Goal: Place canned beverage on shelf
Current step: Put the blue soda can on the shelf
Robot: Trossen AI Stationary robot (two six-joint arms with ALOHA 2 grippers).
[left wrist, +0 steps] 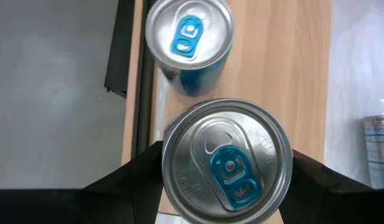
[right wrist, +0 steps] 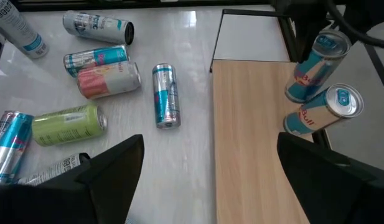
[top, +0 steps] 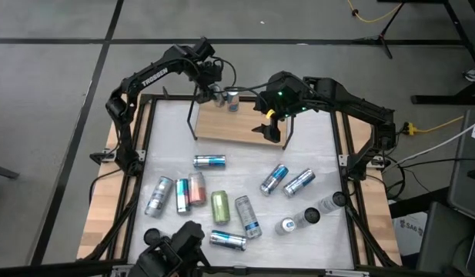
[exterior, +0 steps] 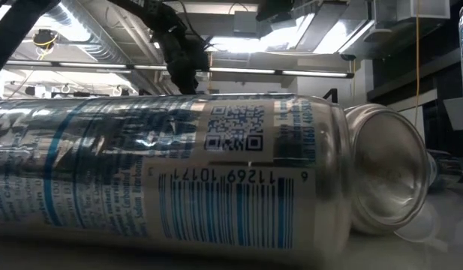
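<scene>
The shelf point(top: 237, 127) is a light wooden board with black wire end frames, at the table's far middle. A silver can with a blue tab point(left wrist: 188, 34) stands upright on the board near its far edge, also seen from above point(top: 234, 101). My left gripper point(top: 219, 94) is shut on a second silver and blue can point(left wrist: 226, 165) beside it, toward the table's left. My right gripper point(top: 274, 127) hangs open and empty over the shelf's right end, its fingers wide apart point(right wrist: 210, 180) above the board point(right wrist: 254, 137). My left gripper pinches the can's round wall just below its top rim point(left wrist: 168, 163) between its two fingers point(left wrist: 139, 171), one on each side. The fingers come from above, pointing down. The can stays upright point(right wrist: 319, 62) at the board's far edge; whether its base rests on the board I cannot tell.
Several cans lie on their sides on the white table between the shelf and the near edge point(top: 210, 204). In the low view a lying can point(exterior: 163, 172) fills the foreground. The shelf's wire frames point(top: 192, 115) stand at both ends.
</scene>
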